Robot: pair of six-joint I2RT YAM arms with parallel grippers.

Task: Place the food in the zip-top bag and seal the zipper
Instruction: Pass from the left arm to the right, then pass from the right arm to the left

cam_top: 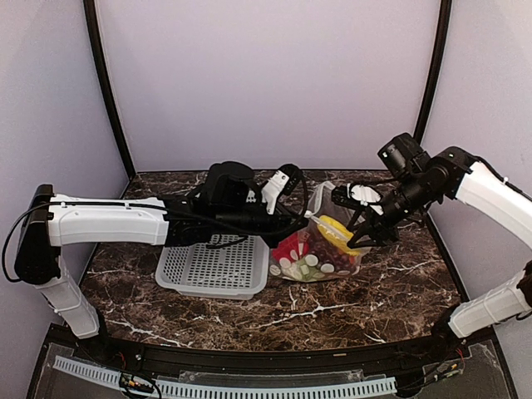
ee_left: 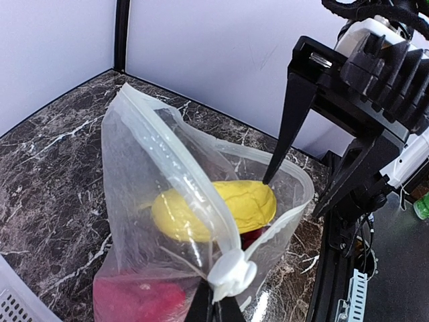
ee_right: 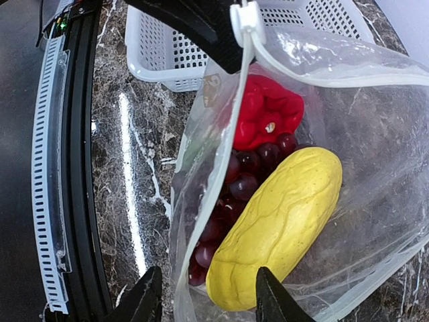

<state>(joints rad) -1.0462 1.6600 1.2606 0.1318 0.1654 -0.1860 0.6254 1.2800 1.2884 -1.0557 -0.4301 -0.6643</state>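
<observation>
The clear zip-top bag (cam_top: 326, 256) stands open on the marble table, right of the basket. My left gripper (ee_left: 216, 310) is shut on the bag's zipper edge just below the white slider (ee_left: 232, 275) and holds that corner up. Inside the bag lie a yellow piece (ee_right: 281, 221), a dark grape bunch (ee_right: 234, 194) and a red pepper (ee_right: 268, 114). My right gripper (ee_right: 208, 302) is open over the bag's mouth. Its fingers (ee_right: 145, 299) straddle the bag's rim and the near end of the yellow piece. In the top view the right gripper (cam_top: 363, 233) hovers at the bag's right side.
The grey perforated basket (cam_top: 216, 270) sits left of the bag, under my left arm. It also shows in the right wrist view (ee_right: 167, 50). The table's front rail (ee_right: 74, 168) runs close by. Walls enclose the back and both sides.
</observation>
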